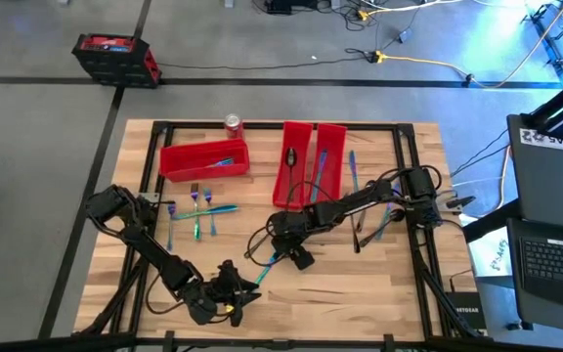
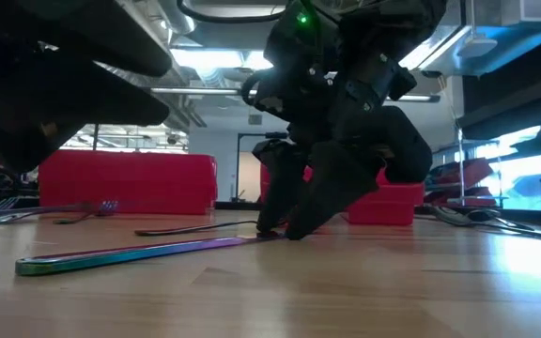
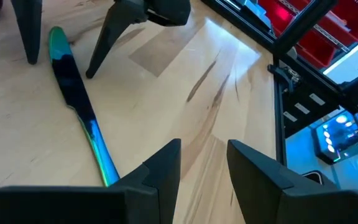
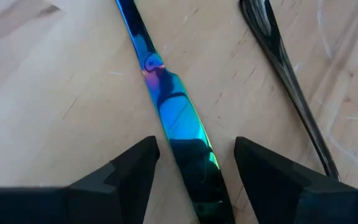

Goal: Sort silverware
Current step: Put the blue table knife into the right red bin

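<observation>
The brand name NETGEAR is legible on the black box at the table's front-right corner.

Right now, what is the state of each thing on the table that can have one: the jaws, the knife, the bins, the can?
right gripper: jaws open, straddling the knife, not closed on it
left gripper: jaws open, empty, near the table's front edge
knife: flat on the table
dark spoon: flat beside the knife
wide red bin: holds silverware
soda can: upright

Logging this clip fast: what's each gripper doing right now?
Left gripper: open, empty, above bare table.
Right gripper: open, fingers straddling the iridescent knife lying on the table, not yet gripping it.
</observation>
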`<move>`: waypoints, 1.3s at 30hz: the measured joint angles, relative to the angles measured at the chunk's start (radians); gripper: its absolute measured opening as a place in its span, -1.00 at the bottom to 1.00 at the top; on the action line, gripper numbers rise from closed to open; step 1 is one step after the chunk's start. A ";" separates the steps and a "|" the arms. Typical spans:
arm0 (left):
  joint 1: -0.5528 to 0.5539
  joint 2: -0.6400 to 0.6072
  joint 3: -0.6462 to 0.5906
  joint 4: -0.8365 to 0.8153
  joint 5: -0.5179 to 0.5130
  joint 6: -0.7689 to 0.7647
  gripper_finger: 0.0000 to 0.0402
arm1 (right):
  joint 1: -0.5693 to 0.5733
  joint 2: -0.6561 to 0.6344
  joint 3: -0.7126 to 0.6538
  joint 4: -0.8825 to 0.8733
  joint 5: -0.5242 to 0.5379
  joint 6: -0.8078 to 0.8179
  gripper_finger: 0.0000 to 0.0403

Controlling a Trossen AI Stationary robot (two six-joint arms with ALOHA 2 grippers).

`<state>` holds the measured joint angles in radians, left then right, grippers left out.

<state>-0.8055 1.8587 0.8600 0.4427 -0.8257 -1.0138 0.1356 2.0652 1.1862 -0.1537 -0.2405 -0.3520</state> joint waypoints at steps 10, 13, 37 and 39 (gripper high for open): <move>0.000 0.000 0.000 -0.018 0.000 -0.022 -0.41 | 0.001 0.007 0.000 -0.014 -0.008 0.003 -0.13; 0.000 0.000 0.000 -0.025 0.000 -0.026 -0.41 | 0.002 0.007 0.000 -0.017 -0.013 0.003 -0.27; 0.000 0.000 0.000 -0.075 0.003 -0.061 -0.41 | 0.002 0.007 -0.002 -0.014 -0.017 0.006 -0.51; 0.000 0.000 0.000 -0.076 0.003 -0.061 -0.41 | 0.002 0.007 -0.002 -0.014 -0.018 0.006 -0.51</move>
<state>-0.8055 1.8587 0.8600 0.3670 -0.8230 -1.0744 0.1379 2.0724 1.1847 -0.1677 -0.2589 -0.3458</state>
